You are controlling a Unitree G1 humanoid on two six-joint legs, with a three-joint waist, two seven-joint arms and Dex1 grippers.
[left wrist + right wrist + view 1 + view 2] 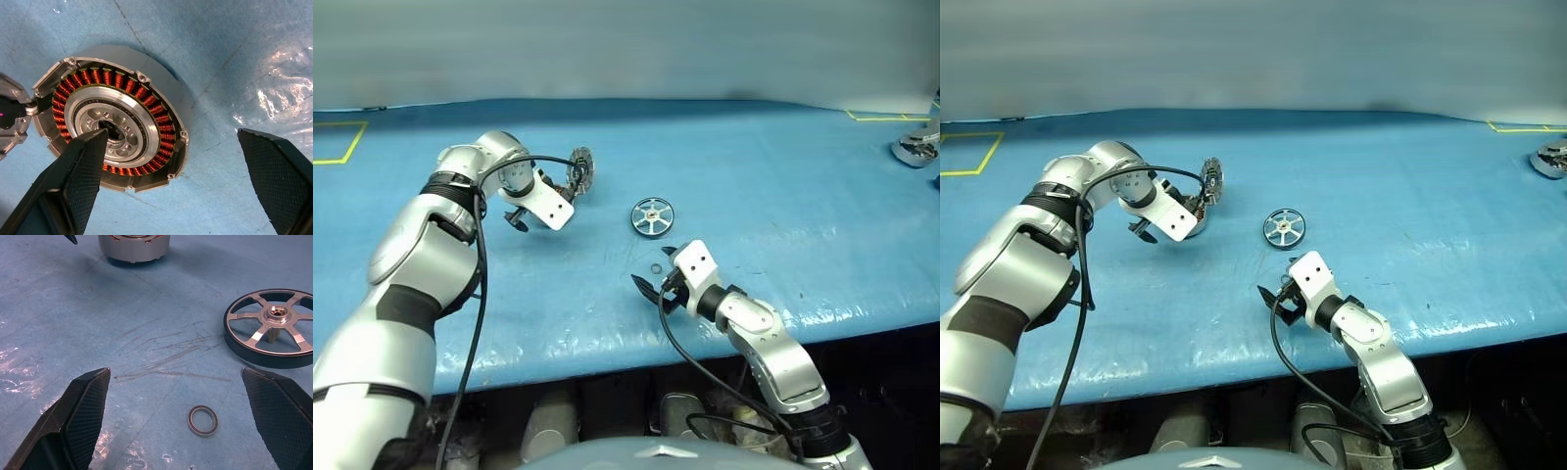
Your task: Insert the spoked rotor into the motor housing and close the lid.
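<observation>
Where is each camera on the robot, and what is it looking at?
Left eye: on the head, looking down at the blue table; both arms show.
Right eye: beside it, same scene, both arms again.
Left wrist: on the left arm, looking down at the motor housing between the open left gripper.
Right wrist: on the right arm, looking across the table past the open right gripper at the spoked rotor and a small ring.
Shared: both wrist views show the housing.

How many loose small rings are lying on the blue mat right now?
1. A small dark thin ring lies flat on the blue mat, between the open right gripper and the shiny silver spoked rotor, touching neither. Others could be hidden behind the arms.
</observation>
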